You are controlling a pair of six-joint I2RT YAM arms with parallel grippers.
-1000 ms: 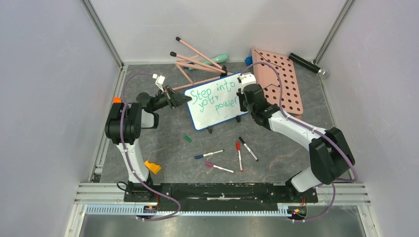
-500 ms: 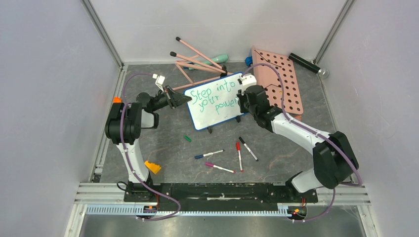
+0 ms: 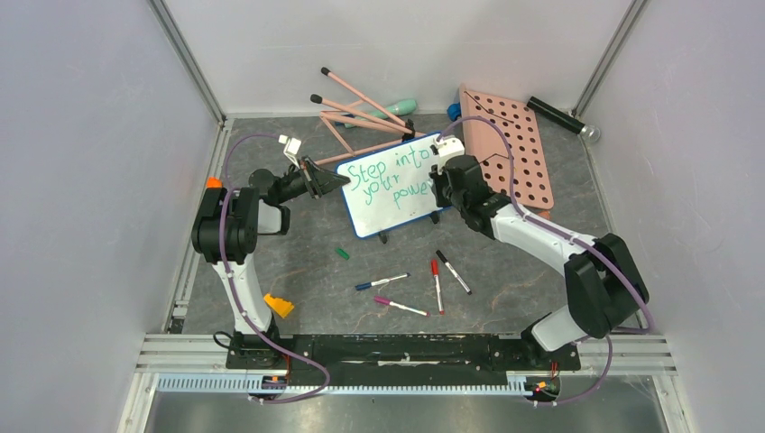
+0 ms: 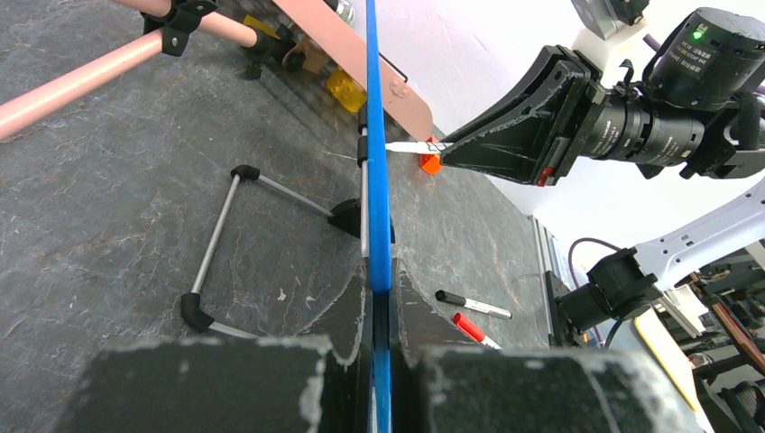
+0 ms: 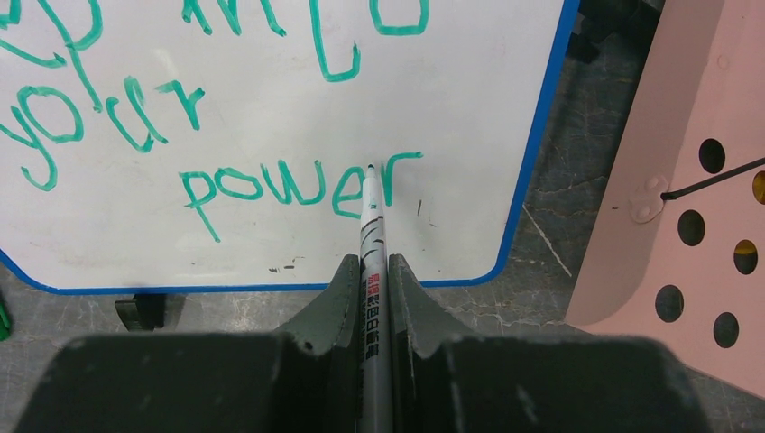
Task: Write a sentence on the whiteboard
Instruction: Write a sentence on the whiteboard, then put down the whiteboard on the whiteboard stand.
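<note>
The blue-framed whiteboard (image 3: 394, 194) stands tilted at the table's middle back; it also shows in the right wrist view (image 5: 271, 117) and edge-on in the left wrist view (image 4: 377, 180). The green sentence (image 3: 390, 180) "Step into your power" fills three lines; its last word shows in the right wrist view (image 5: 298, 185). My left gripper (image 4: 381, 289) is shut on the board's left frame edge (image 3: 341, 180). My right gripper (image 5: 375, 271) is shut on a marker (image 5: 373, 244) whose tip rests by the "r" of "power"; in the top view it (image 3: 444, 180) is at the board's right edge.
A pink board with round holes (image 3: 510, 153) lies right of the whiteboard. Pink rods (image 3: 361, 113) lie behind it. Several loose markers (image 3: 437, 280) and a green cap (image 3: 342, 253) lie in front. An orange block (image 3: 279, 306) sits near the left base.
My right gripper with the marker has shifted slightly left over the board's right edge. The left arm and the board have not moved.
</note>
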